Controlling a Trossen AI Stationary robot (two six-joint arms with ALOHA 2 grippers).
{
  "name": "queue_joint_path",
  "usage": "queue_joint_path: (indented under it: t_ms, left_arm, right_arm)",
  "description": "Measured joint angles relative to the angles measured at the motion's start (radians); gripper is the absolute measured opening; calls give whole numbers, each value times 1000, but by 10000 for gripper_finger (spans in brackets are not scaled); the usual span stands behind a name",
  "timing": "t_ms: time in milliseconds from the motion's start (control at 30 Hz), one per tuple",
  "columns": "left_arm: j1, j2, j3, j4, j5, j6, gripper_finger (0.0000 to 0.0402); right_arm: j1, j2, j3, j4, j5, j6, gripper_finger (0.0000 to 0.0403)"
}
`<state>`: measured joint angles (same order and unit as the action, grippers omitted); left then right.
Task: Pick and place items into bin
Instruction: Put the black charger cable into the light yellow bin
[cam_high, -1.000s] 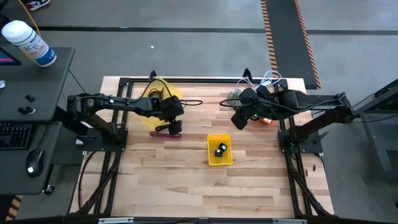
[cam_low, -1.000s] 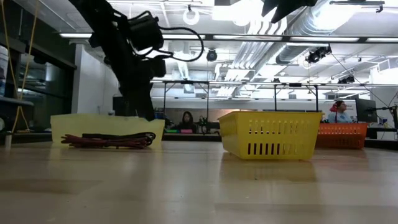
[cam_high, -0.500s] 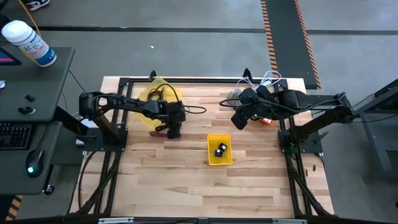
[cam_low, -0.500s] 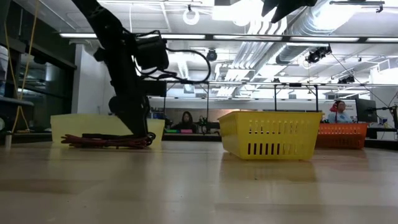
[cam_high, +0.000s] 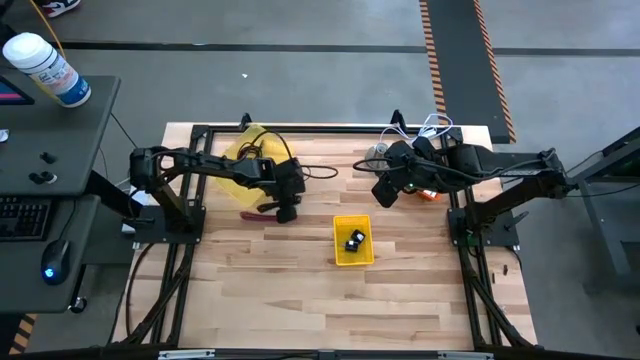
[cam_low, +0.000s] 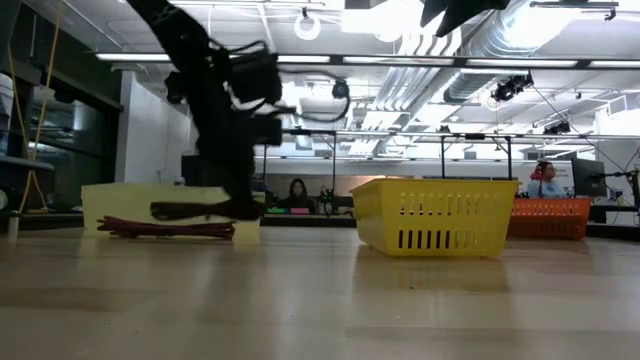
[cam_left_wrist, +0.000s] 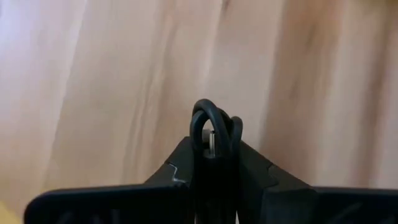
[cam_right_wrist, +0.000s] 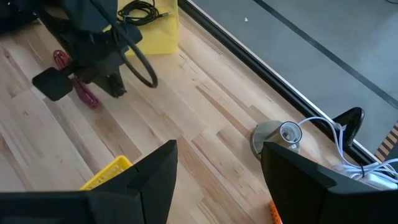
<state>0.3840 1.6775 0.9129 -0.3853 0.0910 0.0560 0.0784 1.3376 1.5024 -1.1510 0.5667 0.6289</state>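
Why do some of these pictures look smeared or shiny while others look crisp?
In the low view the left arm is motion-smeared, while the yellow bin is crisp and the table mirrors the ceiling lights. In the left wrist view the wood is a soft blur; only the black cable in the left gripper is sharp. The high view is evenly lit, without glare.

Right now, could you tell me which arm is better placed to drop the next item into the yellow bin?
Left. The left gripper is shut on the black cable, a short way from the yellow bin; the right gripper hangs open and holds nothing.
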Motion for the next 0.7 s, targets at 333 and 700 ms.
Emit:
queue_joint_path:
  t_ms: [333, 700]
  left_arm:
    - [12, 0, 335, -252, -212, -42, 41]
    - [222, -3, 515, -561, -573, -42, 60]
  right_arm:
    - [0, 0, 0, 0, 0, 2, 220]
    - [0, 0, 0, -12, 1, 18, 220]
